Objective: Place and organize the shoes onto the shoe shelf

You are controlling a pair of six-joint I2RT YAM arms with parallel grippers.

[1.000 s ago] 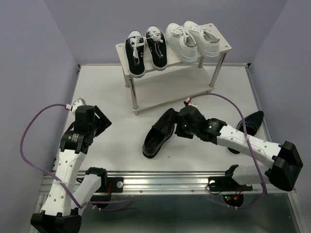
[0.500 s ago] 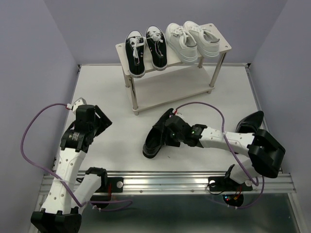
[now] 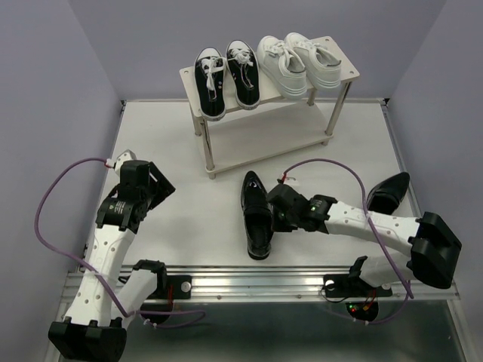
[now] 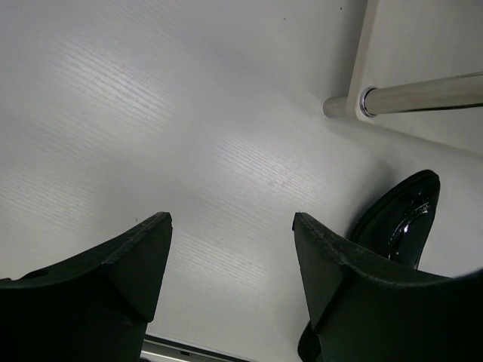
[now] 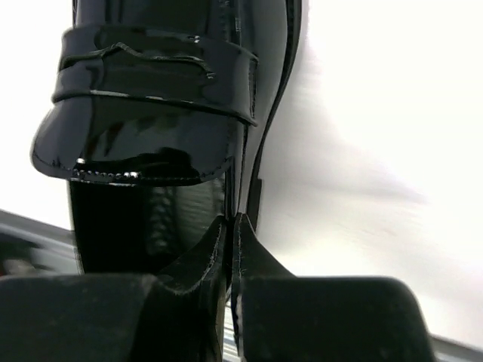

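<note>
A glossy black loafer (image 3: 256,215) lies on the table in front of the shoe shelf (image 3: 266,140), toe toward the shelf. My right gripper (image 3: 278,215) is shut on its right side wall, one finger inside the opening and one outside. The right wrist view shows the loafer (image 5: 151,98) with the gripper (image 5: 230,226) pinching its rim. The other loafer (image 3: 387,192) lies at the right. Black canvas sneakers (image 3: 226,79) and white sneakers (image 3: 298,64) sit on the top board. At the left, apart from the shoes, my left gripper (image 3: 162,188) stands open and empty (image 4: 232,226).
The shelf's lower board carries nothing. A metal shelf leg (image 4: 423,94) and the loafer's toe (image 4: 400,219) show in the left wrist view. Purple cables loop beside both arms. A metal rail (image 3: 256,279) runs along the table's near edge.
My right gripper went from open to shut on the loafer's side. The loafer swung from a diagonal lie to point its toe at the shelf. The left arm stayed put.
</note>
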